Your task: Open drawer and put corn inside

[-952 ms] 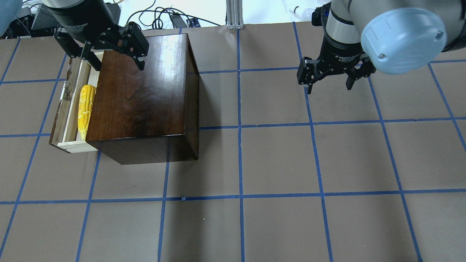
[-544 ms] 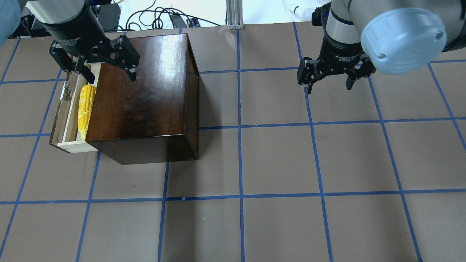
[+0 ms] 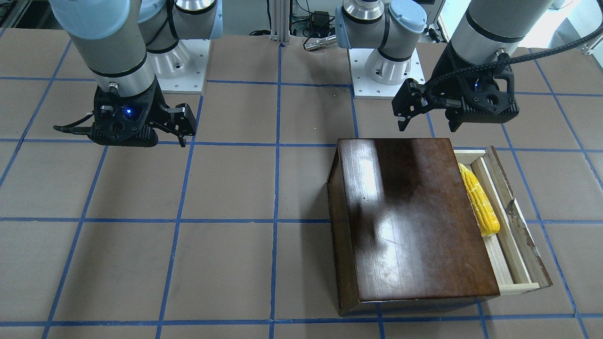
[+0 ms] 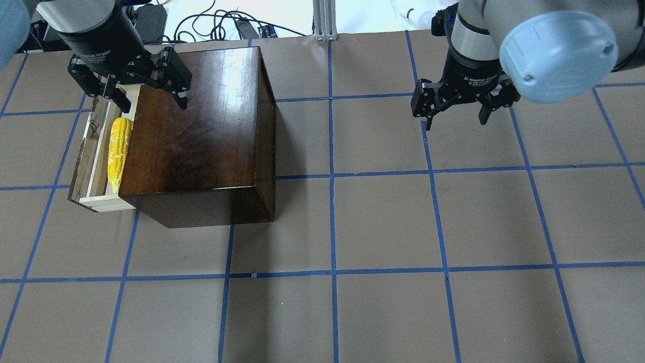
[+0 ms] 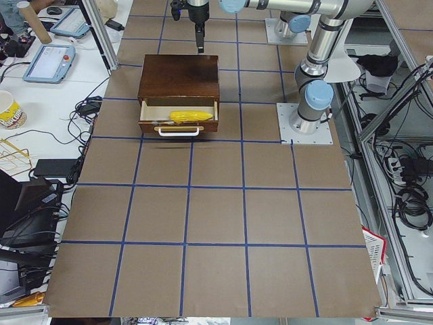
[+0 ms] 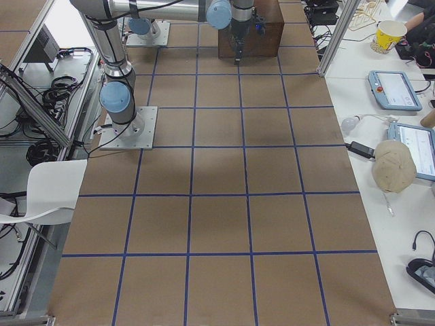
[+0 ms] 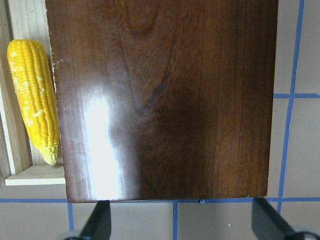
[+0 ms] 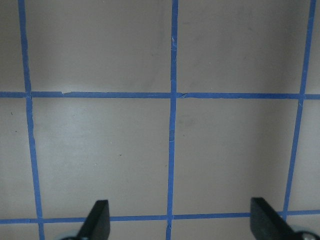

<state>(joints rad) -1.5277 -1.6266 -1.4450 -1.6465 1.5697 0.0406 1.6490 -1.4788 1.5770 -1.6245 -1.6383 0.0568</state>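
Observation:
The glossy dark-brown box (image 4: 201,126) stands at the table's left. Its drawer (image 4: 83,166) is pulled partly out on the left side, and shows in the front view (image 3: 518,226) as well. The yellow corn (image 4: 120,154) lies inside the drawer along its length, partly under the box's top edge. It also shows in the front view (image 3: 479,200) and the left wrist view (image 7: 35,100). My left gripper (image 4: 152,103) is open and empty. It hovers above the box's far end by the drawer. My right gripper (image 4: 456,121) is open and empty over bare table at the far right.
The table is brown paper with a blue tape grid. Cables and a metal post (image 4: 322,20) lie beyond the far edge. The arm bases (image 3: 386,70) stand at the robot's side. A side table with tablets and a cup (image 6: 391,34) runs along the table's far side.
My left gripper has shifted slightly to the left above the box's far end, still open. The corn, drawer and right arm have not moved.

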